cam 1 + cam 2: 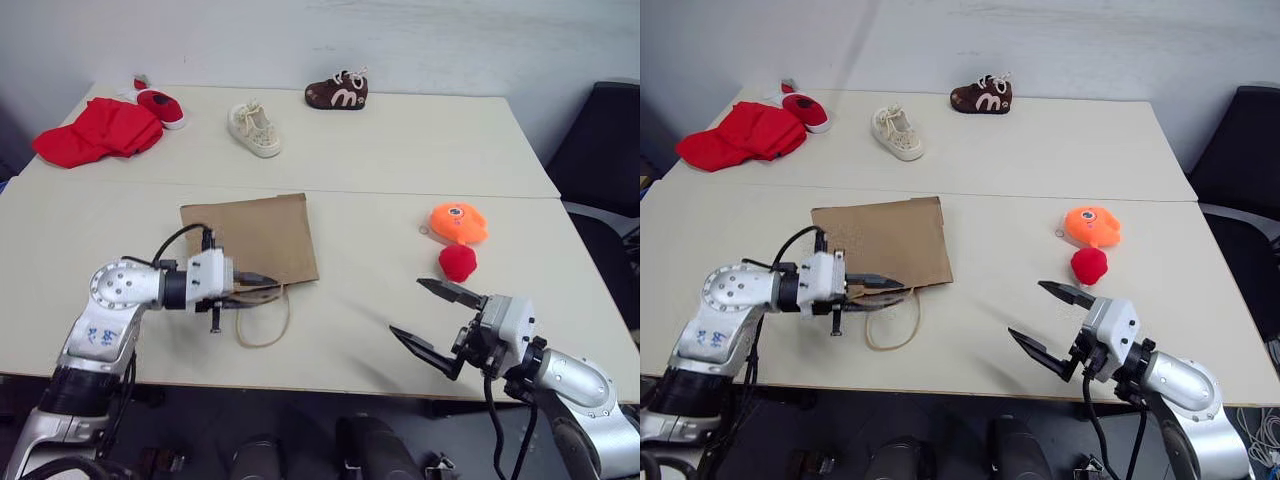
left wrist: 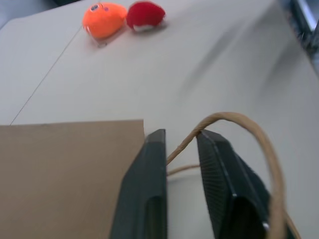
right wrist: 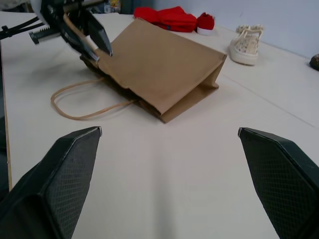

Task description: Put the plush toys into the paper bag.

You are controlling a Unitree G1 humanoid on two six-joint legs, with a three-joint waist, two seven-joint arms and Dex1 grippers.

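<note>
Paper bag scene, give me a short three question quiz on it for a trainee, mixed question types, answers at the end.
1. True or false: the paper bag stands upright on the table.
2. What is the left gripper closing around? A) orange plush fish B) a bag handle C) cream shoe
3. Fill in: the red plush ball lies near the open ____ gripper.

Key: 1 false, it lies flat. 2 B. 3 right.
</note>
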